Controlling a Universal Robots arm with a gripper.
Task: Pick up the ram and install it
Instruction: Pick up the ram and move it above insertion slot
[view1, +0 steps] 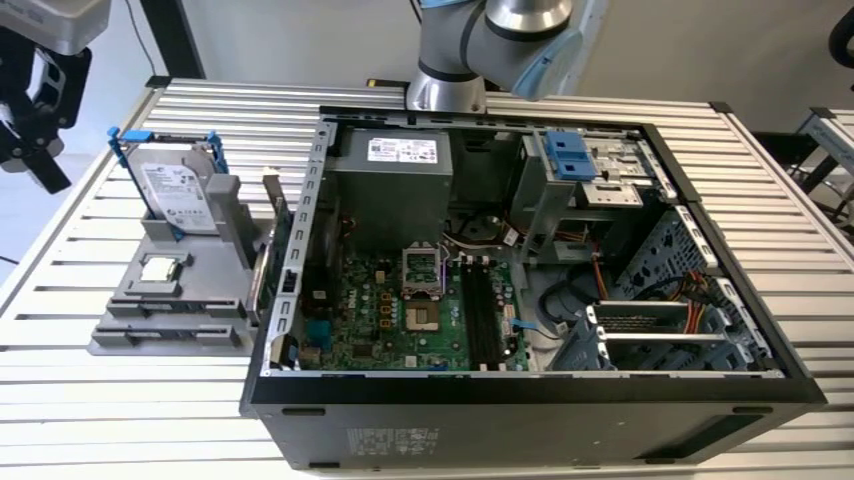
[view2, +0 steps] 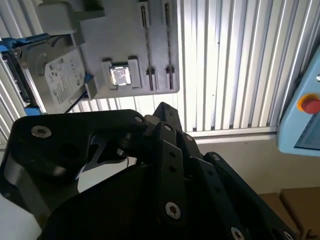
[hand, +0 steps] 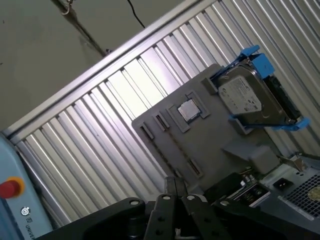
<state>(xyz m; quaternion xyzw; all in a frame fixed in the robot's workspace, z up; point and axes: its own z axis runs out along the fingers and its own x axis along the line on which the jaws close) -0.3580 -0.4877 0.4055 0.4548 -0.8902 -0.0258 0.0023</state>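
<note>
Heads up, the ram (view1: 263, 265) is the tricky bit here. Best I can tell, it's one of the thin strips standing on its long edge in the long slots at the near end of the gray holder (view1: 134, 335). You're seeing it almost edge-on in the exterior view, so there are no chips to go by. Its ends also get lost in the gray slot blocks, so take that as my read, not a sure thing. Its long axis runs left to right across the holder's near end, toward the computer case.

Your gripper (view1: 43, 165) hangs high at the exterior view's upper left, well apart from the ram. The ram sits lower and toward the exterior view's right of it, past the hard drive (view1: 174, 185) and the processor chip (view1: 160, 268) parked on the holder. In the first wrist view the fingers look pinched together with nothing between them, though the tips are partly tucked behind the linkage. The picture edge also cuts off part of the gripper in the exterior view.

Inside the case, the memory slots (view1: 487, 310) on the motherboard (view1: 387, 320) are dark, and I can't tell whether any is filled.
</note>
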